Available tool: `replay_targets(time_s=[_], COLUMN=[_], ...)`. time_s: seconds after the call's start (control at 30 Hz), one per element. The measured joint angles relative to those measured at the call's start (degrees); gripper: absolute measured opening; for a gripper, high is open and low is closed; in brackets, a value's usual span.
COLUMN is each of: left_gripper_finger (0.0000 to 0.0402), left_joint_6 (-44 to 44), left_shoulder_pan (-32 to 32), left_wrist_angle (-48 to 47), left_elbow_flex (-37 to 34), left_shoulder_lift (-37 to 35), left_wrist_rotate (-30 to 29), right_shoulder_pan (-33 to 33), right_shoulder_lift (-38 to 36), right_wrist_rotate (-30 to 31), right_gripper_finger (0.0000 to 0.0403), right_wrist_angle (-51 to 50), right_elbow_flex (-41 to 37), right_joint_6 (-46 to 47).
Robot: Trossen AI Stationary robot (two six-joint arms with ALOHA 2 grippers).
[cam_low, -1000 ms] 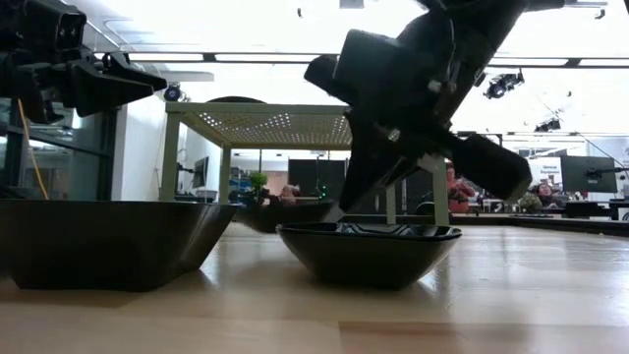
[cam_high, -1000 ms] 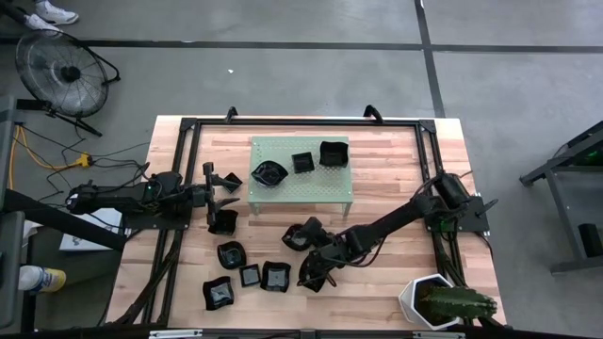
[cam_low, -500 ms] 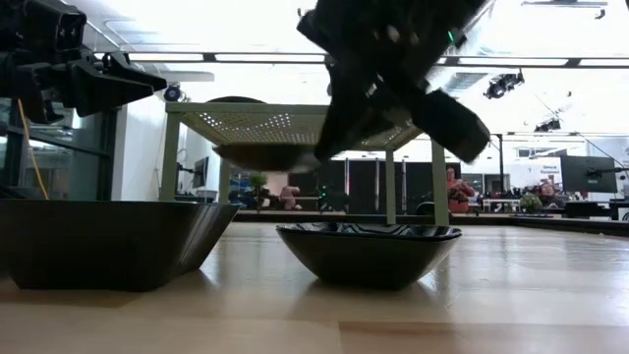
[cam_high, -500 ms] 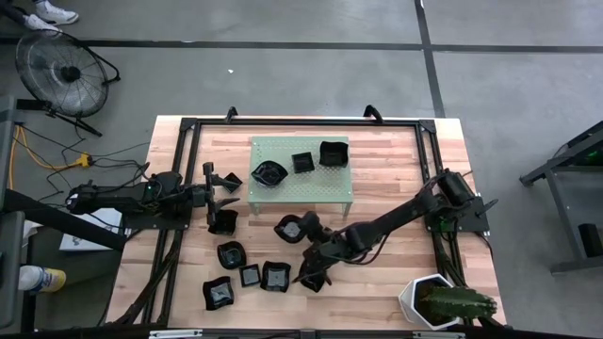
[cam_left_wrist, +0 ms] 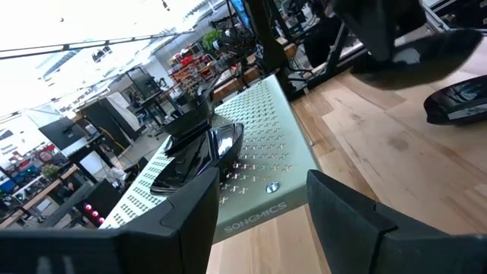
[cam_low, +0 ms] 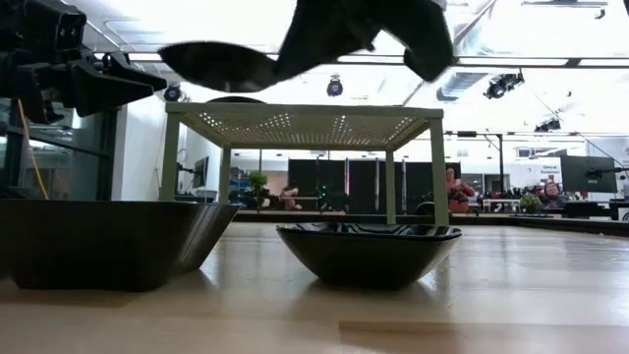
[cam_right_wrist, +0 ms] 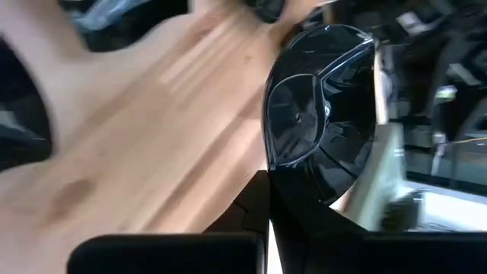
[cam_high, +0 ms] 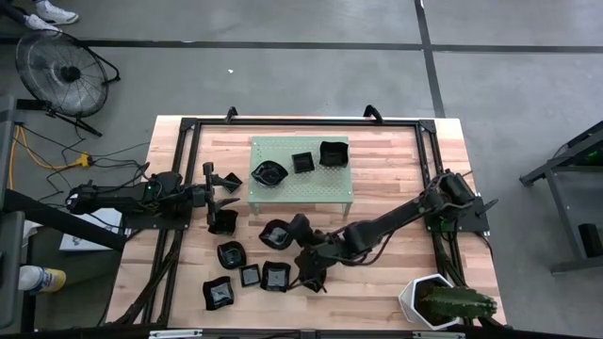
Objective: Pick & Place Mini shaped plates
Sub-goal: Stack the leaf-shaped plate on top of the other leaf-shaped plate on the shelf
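Glossy black, hard and thin-rimmed, the mini plate (cam_high: 274, 233) looks light, stiff and slippery, likely brittle if dropped; the raised rim is the sound place to grip. Right claw (cam_high: 300, 230) is clenched on that rim, the plate carried clear above the bench (cam_high: 386, 179), in front of the green rack (cam_high: 311, 185). Left claw (cam_high: 226, 181) stands released beside the rack, holding nothing.
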Motion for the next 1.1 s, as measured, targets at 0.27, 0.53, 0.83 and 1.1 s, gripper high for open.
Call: replay_targets(time_s=[0.27, 0.53, 0.83, 1.1], left_gripper_finger=[0.0193, 0.0193, 0.0193, 0.0193], left_joint_6=[0.0, 0.0, 0.0, 0.0], left_shoulder_pan=[0.0, 0.0, 0.0, 0.0], left_wrist_angle=[0.0, 0.0, 0.0, 0.0], left_elbow_flex=[0.0, 0.0, 0.0, 0.0], left_shoulder_lift=[0.0, 0.0, 0.0, 0.0], left_wrist_rotate=[0.0, 0.0, 0.0, 0.0], right_shoulder_pan=[-2.4, -6.3, -12.7, -17.2], right_shoulder_lift=[0.0, 0.0, 0.0, 0.0], right_wrist_rotate=[2.6, 3.5, 1.4, -1.1], right_gripper_finger=[0.0001, 0.0001, 0.0003, 0.0003], right_wrist_angle=[0.0, 0.1, 0.9, 0.9], right_elbow_flex=[3.8, 7.3, 9.4, 9.4], right_joint_6=[-7.0, -13.6, -16.4, -17.0])
